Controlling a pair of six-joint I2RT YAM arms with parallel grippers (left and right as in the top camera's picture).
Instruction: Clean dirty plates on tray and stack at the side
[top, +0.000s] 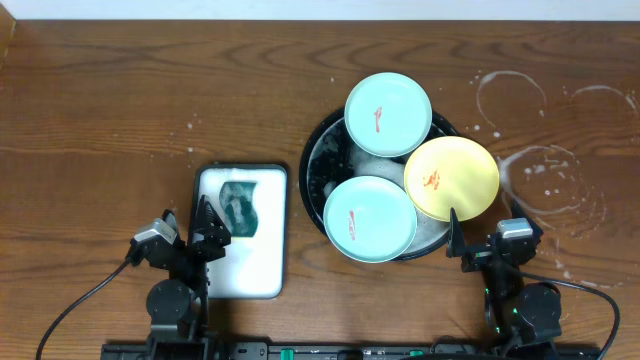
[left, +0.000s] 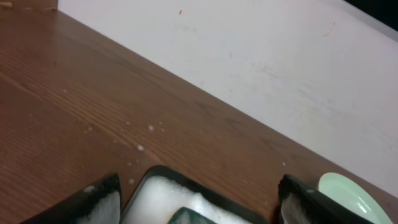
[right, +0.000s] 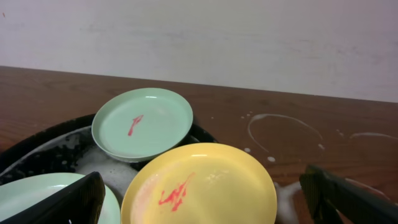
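A: Left to right. The left gripper (top: 190, 225) sits at the near-left corner of the white dish (top: 245, 275), jaws wide apart, holding nothing. The sponge (top: 240, 205) lies in the suds just ahead of it, a touch to its right.
B: So we take the sponge with the left. Plates?
A: All three are in the tray (top: 312, 160), none at the side yet. The near mint plate (top: 370, 218) is at the front, the far mint plate (top: 388, 113) is over the back rim, and the yellow plate (top: 452, 178) is on the right, overhanging the rim. Each has a red smear in the middle, so we judge nothing cleaned.
B: Which arm for which plate?
A: The right gripper (top: 478, 245) is spread open too, empty. The yellow plate lies straight ahead of it, near edge just beyond the fingertips. The right wrist view has it centred between the jaws. The left gripper is well apart from every plate.
B: Round plate, no long axis to line up on. We come in on the overhanging edge.
A: Agreed. The side (top: 545, 180), the ring-stained wood, is just right of the tray and ahead-right of the right gripper, so the right arm is nearer for stacking too.
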